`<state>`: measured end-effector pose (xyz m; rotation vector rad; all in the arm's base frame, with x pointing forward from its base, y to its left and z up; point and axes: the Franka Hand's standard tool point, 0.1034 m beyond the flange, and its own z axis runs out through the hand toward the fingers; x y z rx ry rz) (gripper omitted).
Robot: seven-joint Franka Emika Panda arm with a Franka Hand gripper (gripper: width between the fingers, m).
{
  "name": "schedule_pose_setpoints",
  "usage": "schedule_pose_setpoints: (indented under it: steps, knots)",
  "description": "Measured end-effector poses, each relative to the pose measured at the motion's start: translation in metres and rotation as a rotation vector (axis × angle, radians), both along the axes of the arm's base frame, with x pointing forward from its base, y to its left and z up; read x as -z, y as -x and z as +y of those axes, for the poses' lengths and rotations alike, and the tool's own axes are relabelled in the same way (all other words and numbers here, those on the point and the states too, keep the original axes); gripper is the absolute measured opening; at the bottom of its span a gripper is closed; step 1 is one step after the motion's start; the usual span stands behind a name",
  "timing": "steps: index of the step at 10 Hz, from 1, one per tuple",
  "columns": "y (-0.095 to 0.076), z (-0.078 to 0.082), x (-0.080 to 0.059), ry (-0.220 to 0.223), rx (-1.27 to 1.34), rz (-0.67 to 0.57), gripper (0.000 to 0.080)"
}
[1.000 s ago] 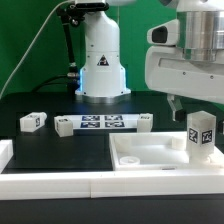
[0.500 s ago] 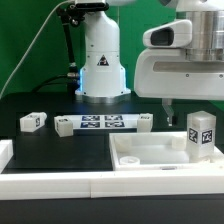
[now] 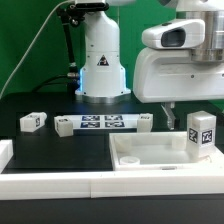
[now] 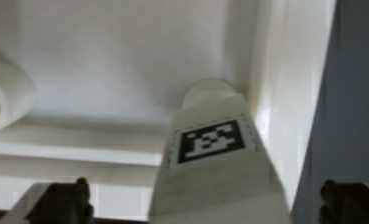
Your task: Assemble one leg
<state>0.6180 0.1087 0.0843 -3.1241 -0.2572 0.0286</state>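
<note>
Nearest the camera, a white ledge runs across the front of the black table. Just behind it lies the panel. The leg stands upright at the panel's corner on the exterior view's right, its tag facing forward.

The gripper hangs over this leg with its 2 fingers spread wide. In the wrist view the post rises between them, and neither fingertip touches it. Only 1 finger shows in the exterior view, apart from the leg on the exterior view's left.

The step looks like taking hold of the standing leg to seat it in the panel. To do it well:
- Centre the post between the fingers.
- Come down straight.
- Close on 2 opposite flat faces, not across edges.
- Keep the post vertical, because a skewed grip would likely tip it or jam it at the corner.

Farther back, the marker board lies flat, with a spare leg at each end and another well off to the exterior view's left. Behind them all stands the robot base.

The count is 4 legs, 1 panel, 1 marker board and 1 gripper.
</note>
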Motion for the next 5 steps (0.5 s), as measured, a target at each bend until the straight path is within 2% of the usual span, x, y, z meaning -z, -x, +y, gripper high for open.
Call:
schedule_pose_setpoints:
  steps: [1, 2, 3, 4, 5]
  knots:
    - [0.0001, 0.0004, 0.0001, 0.0, 0.021, 0.0, 0.0619]
    - [0.0, 0.0, 0.0001, 0.0, 0.021, 0.0, 0.0482]
    - [0.0, -0.0001, 0.0001, 0.0, 0.021, 0.0, 0.0482]
    - [0.0001, 0.0003, 0.0001, -0.001, 0.031, 0.0, 0.0348]
    - [0.0001, -0.0001, 0.0004, 0.001, 0.075, 0.001, 0.0291]
